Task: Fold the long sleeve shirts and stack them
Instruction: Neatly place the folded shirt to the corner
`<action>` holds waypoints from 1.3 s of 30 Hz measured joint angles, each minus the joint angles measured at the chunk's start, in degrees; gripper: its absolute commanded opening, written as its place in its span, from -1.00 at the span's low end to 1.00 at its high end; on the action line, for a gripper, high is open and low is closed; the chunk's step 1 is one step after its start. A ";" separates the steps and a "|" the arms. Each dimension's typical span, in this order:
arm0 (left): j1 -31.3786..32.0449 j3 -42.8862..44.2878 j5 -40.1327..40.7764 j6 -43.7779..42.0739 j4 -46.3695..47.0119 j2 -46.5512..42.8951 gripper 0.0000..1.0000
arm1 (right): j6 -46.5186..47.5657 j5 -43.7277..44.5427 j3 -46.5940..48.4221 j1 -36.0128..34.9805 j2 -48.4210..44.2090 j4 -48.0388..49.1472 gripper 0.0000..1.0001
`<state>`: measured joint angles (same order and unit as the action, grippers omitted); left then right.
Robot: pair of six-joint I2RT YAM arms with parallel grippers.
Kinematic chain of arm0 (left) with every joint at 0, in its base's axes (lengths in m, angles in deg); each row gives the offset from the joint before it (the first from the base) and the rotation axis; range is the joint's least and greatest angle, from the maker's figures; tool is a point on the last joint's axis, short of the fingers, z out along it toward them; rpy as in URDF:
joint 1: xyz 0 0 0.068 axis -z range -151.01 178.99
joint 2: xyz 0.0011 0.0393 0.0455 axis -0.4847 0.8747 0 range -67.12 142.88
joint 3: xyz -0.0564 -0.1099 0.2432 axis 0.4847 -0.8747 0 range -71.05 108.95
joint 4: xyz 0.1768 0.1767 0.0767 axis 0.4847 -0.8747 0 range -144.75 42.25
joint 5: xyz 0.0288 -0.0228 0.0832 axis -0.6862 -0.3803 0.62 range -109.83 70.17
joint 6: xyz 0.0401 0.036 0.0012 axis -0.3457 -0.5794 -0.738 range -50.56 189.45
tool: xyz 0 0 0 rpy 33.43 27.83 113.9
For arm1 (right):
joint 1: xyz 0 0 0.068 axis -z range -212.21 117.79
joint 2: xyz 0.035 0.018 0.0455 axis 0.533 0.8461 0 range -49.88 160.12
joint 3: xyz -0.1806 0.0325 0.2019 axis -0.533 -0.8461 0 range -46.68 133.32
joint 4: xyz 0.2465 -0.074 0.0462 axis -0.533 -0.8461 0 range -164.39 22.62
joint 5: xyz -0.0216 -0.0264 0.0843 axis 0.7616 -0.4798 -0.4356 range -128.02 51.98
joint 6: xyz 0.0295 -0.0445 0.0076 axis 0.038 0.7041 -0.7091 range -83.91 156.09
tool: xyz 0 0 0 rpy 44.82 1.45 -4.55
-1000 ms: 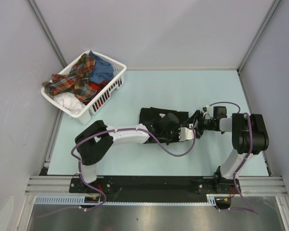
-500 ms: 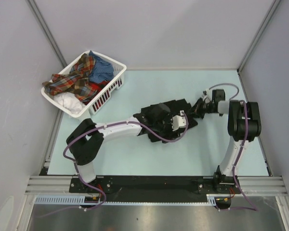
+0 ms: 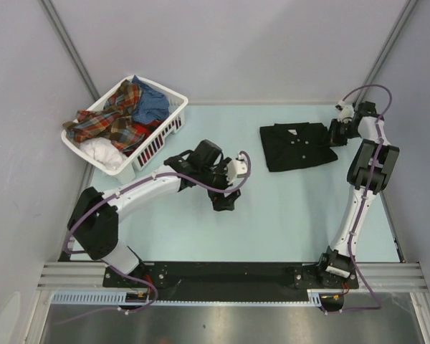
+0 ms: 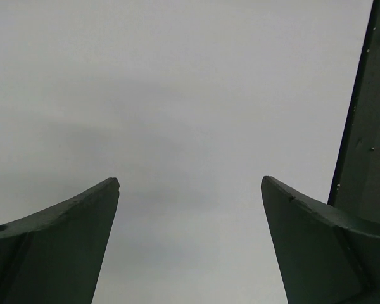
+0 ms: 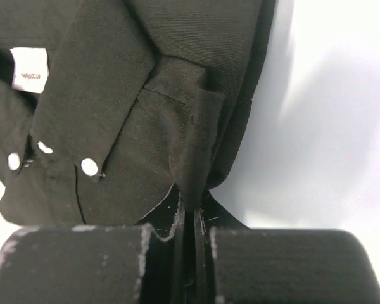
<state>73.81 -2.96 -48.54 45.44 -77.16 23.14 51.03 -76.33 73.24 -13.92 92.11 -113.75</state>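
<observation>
Pale blue-green surface [image 3: 287, 208] fills the cell between grey walls, and you have the two arms spread well apart on it.

Your right end effector [image 3: 335, 132] sits at the far right of the surface, against the right edge of the black long sleeve shirt [image 3: 297, 145]. From the right wrist you see the end effector [image 5: 189, 218] clamped tight on a fold of that black shirt [image 5: 114, 107], the cloth pinched into a narrow ridge between the fingers [image 5: 82, 266]. The shirt lies folded into a flat rectangle, its white buttons [image 5: 88, 166] and a white neck label [image 5: 30, 69] facing up.

Your left end effector [image 3: 224, 199] is over bare surface near the middle, well apart from the black shirt. In the left wrist view its fingers [image 4: 63, 247] are spread wide with nothing between them; only the bare surface and its dark front edge show beyond.

At far left, the white slatted basket [image 3: 160, 141] holds a red-orange plaid shirt [image 3: 115, 118] draped over its rim, a blue garment [image 3: 152, 106] and a white one [image 3: 104, 152].
</observation>
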 measured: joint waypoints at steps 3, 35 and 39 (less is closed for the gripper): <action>-2.89 -2.16 -0.09 0.11 -1.66 -1.25 0.99 | 2.25 2.58 5.66 2.49 2.40 -2.29 -1.00; -12.55 -4.11 -1.95 2.75 -4.35 -1.57 0.99 | 11.23 20.48 13.84 9.11 4.52 5.75 0.99; -17.51 -1.27 -3.32 6.47 -4.98 -2.62 0.99 | 11.69 19.67 13.84 6.95 -1.07 5.57 1.00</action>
<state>56.30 -4.23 -51.86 51.90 -82.14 20.51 62.73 -56.66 87.08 -6.97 91.04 -108.18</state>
